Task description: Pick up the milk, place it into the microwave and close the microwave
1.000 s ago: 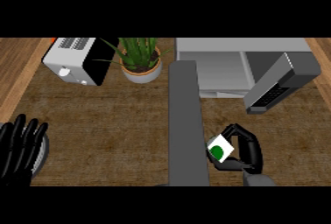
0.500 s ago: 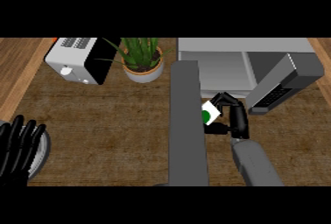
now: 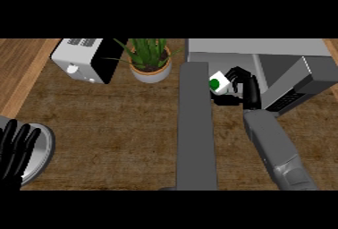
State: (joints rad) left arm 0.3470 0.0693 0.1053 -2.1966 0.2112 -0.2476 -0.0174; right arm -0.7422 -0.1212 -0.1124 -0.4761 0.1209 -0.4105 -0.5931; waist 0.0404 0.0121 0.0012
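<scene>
Black fingers of the right hand (image 3: 241,87) curl round the milk (image 3: 220,83), gripping it from the right side, at the front of the open microwave (image 3: 277,58). The milk is a small white carton with a green round mark on its face, tilted a little. The microwave's door (image 3: 305,85) stands swung out to the right of the hand. A long grey bar (image 3: 196,125) runs down the brown counter (image 3: 112,120) just left of the milk. Farther left stand a potted plant (image 3: 150,60) and a white toaster (image 3: 86,59). The left hand (image 3: 14,152) rests open at the left edge, over a grey plate (image 3: 41,150).
</scene>
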